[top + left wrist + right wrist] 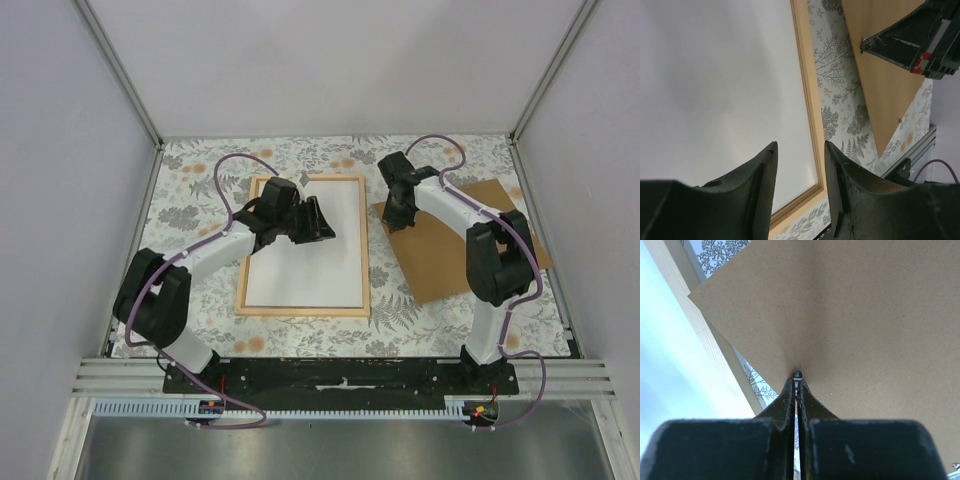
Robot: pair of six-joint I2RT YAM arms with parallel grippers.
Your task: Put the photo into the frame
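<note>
The light wood frame (303, 312) lies flat on the floral cloth. A plain white sheet, the photo (320, 260) with its back up, fills it. My left gripper (322, 222) hovers over the white sheet near the frame's right rail (807, 100); in the left wrist view its jaws (801, 145) stand open with nothing between them. My right gripper (398, 218) is at the left corner of the brown backing board (450, 250). In the right wrist view it (798, 377) is shut on a small metal tab at the board's (865, 315) surface.
The backing board lies askew to the right of the frame, reaching toward the table's right edge. Floral cloth (380, 320) covers the table between frame, board and arm bases. Grey walls and metal rails (340, 375) close the workspace in.
</note>
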